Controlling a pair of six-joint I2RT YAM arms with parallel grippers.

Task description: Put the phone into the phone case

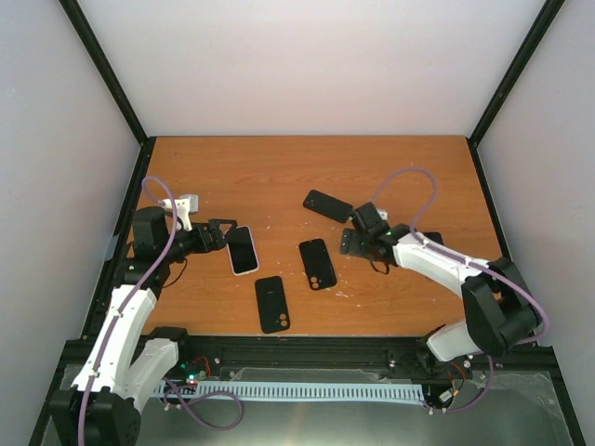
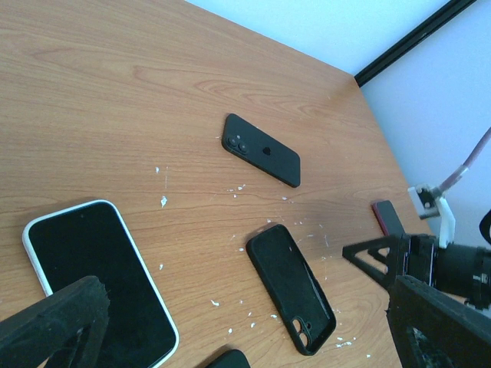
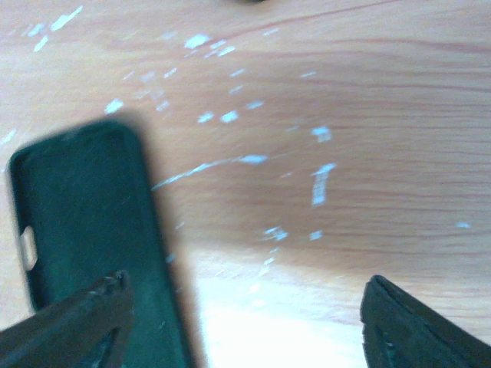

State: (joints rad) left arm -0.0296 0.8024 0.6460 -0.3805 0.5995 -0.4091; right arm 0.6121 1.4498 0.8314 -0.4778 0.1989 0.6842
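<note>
A phone [image 1: 244, 249] with a white rim lies screen up at the left; its near corner sits under my left gripper's left finger [image 2: 54, 326]. My left gripper [image 1: 220, 234] [image 2: 245, 333] stands wide open with nothing in it. An empty black phone case [image 1: 317, 263] [image 2: 291, 287] lies inside up at mid-table. A black phone [image 1: 327, 205] [image 2: 261, 149] lies back up beyond it. My right gripper [image 1: 353, 243] [image 3: 245, 326] hangs low just right of the case, open, with bare wood between its fingers. The case's edge [image 3: 84, 222] shows by its left finger.
Another flat black phone-shaped thing [image 1: 271, 303] lies near the front edge. A red-edged flat thing [image 2: 387, 217] lies behind the right gripper [image 2: 380, 257]. White flecks dot the wooden table [image 1: 279, 177]. Black frame posts and white walls close in the sides.
</note>
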